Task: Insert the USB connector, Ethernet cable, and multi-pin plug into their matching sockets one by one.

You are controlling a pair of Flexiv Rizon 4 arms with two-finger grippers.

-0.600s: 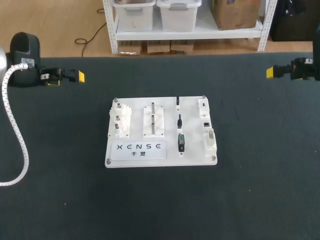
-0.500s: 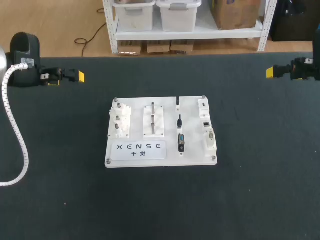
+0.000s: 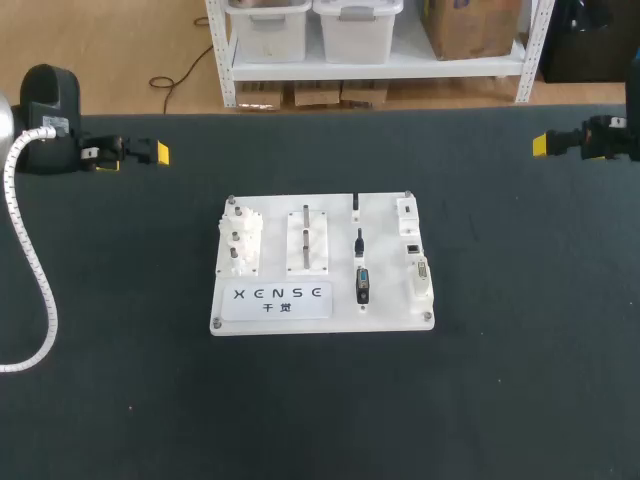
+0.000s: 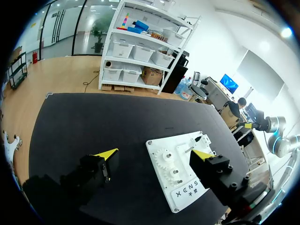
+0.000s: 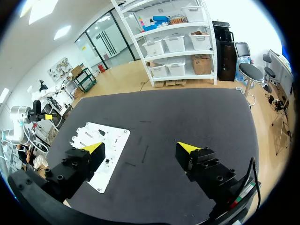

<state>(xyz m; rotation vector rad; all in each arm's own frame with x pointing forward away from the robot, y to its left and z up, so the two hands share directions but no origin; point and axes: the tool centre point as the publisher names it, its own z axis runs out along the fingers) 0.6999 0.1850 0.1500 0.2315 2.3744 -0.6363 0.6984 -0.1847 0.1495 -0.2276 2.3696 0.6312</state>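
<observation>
Black matting covers the table (image 3: 120,400), and over its far-left back corner hangs the left gripper (image 3: 158,153), well apart from everything lying on it. A white ribbed hose (image 3: 35,270) loops down from that arm over the mat. The left wrist view shows its fingers (image 4: 101,164) spread wide with nothing between them: released.

At the table's middle lies the white board (image 3: 320,312). On its left end stands a gear block (image 3: 240,240), also white, and next to that a slotted block (image 3: 308,240). Right of these runs a column of three black plugs, each lying on the board. A slim connector (image 3: 356,205) is at the back and a second connector (image 3: 358,243) in the middle (which is the USB and which the Ethernet I cannot tell). The bulkier multi-pin plug (image 3: 362,285) lies nearest the front. Along the board's right edge sit the sockets (image 3: 421,275), just beside the plugs but apart from them; no plug is seated yet.

Over the far-right back edge hangs the right gripper (image 3: 541,145), likewise well apart from the board. Its own view shows the two yellow-tipped fingers parted and holding nothing, with the board lying off to the left on the mat, partly behind the left finger.
</observation>
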